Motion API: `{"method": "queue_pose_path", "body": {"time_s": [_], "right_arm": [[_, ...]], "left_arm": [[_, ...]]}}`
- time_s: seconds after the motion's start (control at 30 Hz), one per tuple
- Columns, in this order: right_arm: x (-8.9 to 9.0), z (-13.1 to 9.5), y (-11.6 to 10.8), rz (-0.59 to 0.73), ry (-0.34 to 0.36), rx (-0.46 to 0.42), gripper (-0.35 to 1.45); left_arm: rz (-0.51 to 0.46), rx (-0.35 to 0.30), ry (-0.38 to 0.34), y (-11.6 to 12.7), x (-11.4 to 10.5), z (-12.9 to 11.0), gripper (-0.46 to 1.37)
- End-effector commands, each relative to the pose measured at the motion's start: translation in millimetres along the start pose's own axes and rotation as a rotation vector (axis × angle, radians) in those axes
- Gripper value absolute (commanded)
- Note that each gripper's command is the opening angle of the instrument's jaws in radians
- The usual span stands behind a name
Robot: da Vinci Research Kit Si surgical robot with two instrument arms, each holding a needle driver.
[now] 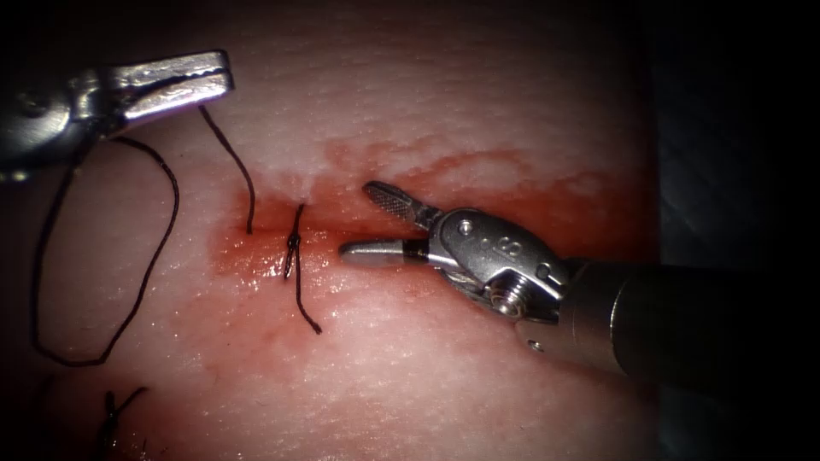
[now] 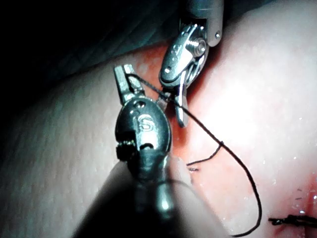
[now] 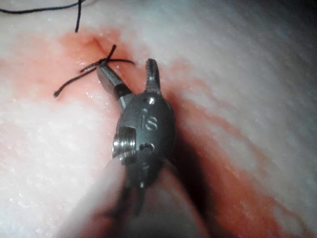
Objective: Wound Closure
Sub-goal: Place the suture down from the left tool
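My left tool [image 1: 226, 71] sits at the upper left, jaws shut on the dark thread [image 1: 248, 181]. One strand hangs from the jaws down to the red cut [image 1: 256, 243]. A long slack loop [image 1: 149, 266] lies on the tissue [image 1: 410, 384] to the left. A tied knot [image 1: 293, 243] with two short tails sits across the cut. Just right of the knot, my right tool [image 1: 363, 218] has its jaws open and holds nothing. The right wrist view shows these open jaws [image 3: 126, 69] beside the knot [image 3: 101, 62]. The left wrist view shows my left tool [image 2: 124, 75] with thread [image 2: 247, 173] across its jaws.
Red fluid [image 1: 512, 192] stains the tissue along the cut. Another dark stitch [image 1: 111, 418] lies at the lower left edge, also seen in the left wrist view as a stitch [image 2: 292, 220]. The right tool [image 2: 181, 64] sits close beyond my left jaws there.
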Motion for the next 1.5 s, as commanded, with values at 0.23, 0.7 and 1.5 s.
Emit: {"method": "queue_pose_path", "body": {"time_s": [0.23, 0.7, 1.5], "right_arm": [[0.1, -0.6, 0.5, -0.006, -0.002, 0.013, 1.27], [3.0, -6.7, 4.3, -0.035, 0.006, -0.051, 1.26], [2.7, -10.0, 5.2, -0.064, -0.024, -0.040, 1.20]], "left_arm": [[-0.010, -0.006, 0.094, 3.5, 1.1, 0.2, -0.35], [0.027, -0.068, 0.243, 11.6, 3.7, 3.5, -0.35], [0.127, -0.357, 0.243, 22.5, -5.5, 8.7, -0.35]]}}
